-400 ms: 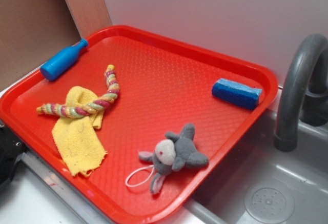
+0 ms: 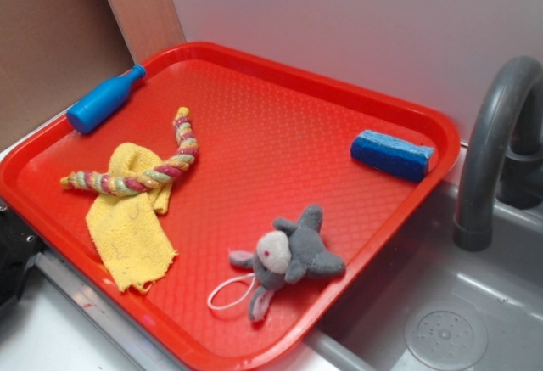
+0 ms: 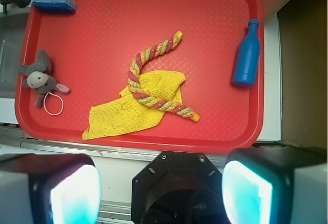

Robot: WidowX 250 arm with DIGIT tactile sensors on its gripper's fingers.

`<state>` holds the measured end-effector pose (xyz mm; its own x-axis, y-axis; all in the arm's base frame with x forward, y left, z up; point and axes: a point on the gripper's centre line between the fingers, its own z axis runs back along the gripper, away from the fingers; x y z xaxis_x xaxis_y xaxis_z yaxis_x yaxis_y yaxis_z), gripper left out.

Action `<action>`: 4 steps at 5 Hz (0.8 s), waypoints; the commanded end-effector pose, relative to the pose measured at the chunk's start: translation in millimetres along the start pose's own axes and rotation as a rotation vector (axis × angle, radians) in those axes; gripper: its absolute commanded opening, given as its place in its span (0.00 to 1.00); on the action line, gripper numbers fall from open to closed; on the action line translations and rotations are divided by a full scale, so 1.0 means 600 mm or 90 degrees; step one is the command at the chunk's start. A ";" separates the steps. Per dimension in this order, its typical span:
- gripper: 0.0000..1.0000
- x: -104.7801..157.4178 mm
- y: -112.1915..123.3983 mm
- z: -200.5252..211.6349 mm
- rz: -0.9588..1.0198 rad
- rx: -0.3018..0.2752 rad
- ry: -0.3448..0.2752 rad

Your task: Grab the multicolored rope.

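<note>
A red tray (image 3: 138,3) sits on a grey counter beside a sink, against a pale wall. Your gripper (image 3: 161,190) hangs high over the tray's near edge, fingers spread wide and holding nothing. Compared with the exterior view 0.4 s ago, nothing has shifted, so the approach has not yet begun. The multicolored rope (image 3: 148,83) lies ahead of the gripper, roughly centred between the fingers, draped over a yellow cloth (image 3: 128,114). It bends in a hook: one end points away and slightly right, the other runs toward the near right. A blue bottle (image 3: 246,60) lies off right.
</note>
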<state>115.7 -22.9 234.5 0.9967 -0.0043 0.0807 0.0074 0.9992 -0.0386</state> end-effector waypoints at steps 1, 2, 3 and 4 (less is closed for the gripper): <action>1.00 0.077 0.009 -0.042 0.068 -0.037 0.013; 1.00 0.092 -0.018 -0.090 0.046 -0.024 0.042; 1.00 0.076 -0.053 -0.135 -0.018 -0.003 0.060; 1.00 0.072 -0.070 -0.173 -0.028 0.010 0.053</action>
<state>166.7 -67.1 132.1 0.9987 -0.0450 -0.0227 0.0446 0.9988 -0.0207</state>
